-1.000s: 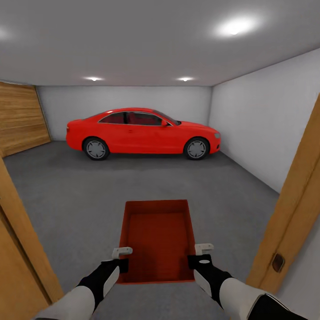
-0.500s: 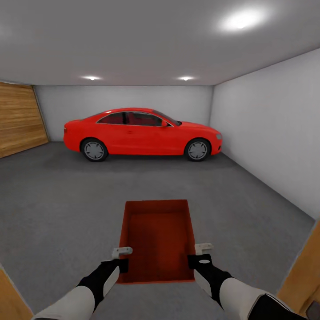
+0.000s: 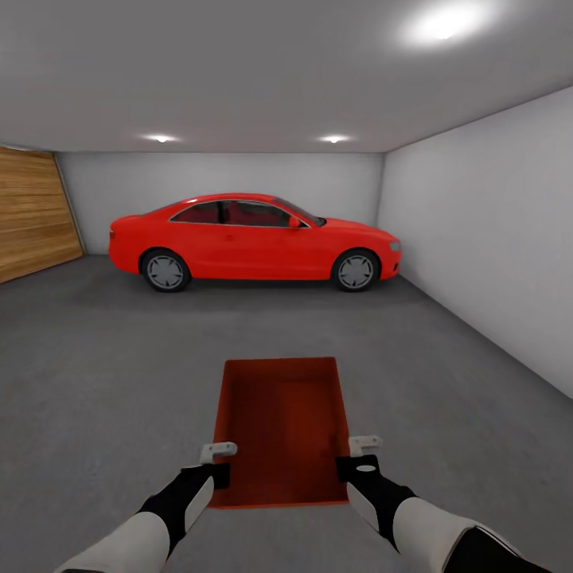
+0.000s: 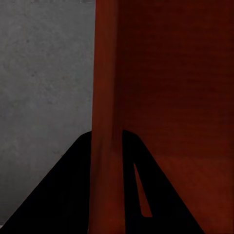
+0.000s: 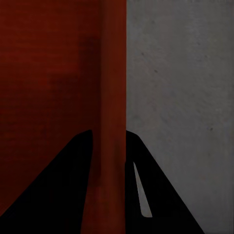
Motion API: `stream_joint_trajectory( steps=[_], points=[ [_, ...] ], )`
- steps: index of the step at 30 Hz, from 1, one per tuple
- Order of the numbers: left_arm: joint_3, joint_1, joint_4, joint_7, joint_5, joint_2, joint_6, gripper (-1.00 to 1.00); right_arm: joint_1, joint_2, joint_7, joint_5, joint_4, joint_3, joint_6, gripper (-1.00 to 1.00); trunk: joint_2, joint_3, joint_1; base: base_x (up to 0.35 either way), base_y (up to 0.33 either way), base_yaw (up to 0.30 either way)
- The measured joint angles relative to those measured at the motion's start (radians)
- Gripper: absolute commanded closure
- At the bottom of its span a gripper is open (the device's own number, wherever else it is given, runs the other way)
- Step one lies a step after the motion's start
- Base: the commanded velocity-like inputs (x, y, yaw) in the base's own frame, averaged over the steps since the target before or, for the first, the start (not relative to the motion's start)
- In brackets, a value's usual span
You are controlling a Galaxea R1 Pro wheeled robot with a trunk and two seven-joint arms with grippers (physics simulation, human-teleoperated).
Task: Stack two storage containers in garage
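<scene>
While the robot faces into the garage, one orange-red storage container (image 3: 280, 430) is held above the dark grey floor (image 3: 103, 374), between the two arms and low in the head view. The left claw (image 3: 213, 461) is clamped over the bin's left wall near the corner closest to the robot; in the left wrist view that wall (image 4: 108, 122) runs straight between the dark fingers (image 4: 63, 195). The right claw (image 3: 360, 455) is clamped the same way on the right wall, which is seen between its fingers (image 5: 161, 195) in the right wrist view.

Risks, as judged: each grip is on a thin plain wall at the near end only, so the far end could sag or the wall could slide out if either claw loosens or the arms drift apart. Uneven lowering would tilt the bin and land one corner first.

Orientation: the bin is upright and open side up, its inside bare. Its long axis runs away from the robot, toward the red car (image 3: 255, 239) parked well apart across the far wall.
</scene>
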Motion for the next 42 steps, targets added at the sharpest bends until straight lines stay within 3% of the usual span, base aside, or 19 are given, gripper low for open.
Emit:
stream_joint_trajectory(
  steps=[42],
  points=[
    [0.000,0.000,0.000,0.000,0.001,0.000,-0.003,1.00,0.000,-0.001,0.000,0.000,-0.003,0.001,0.000,1.00,0.000,0.000,0.000,0.322,0.000,0.000]
  ],
)
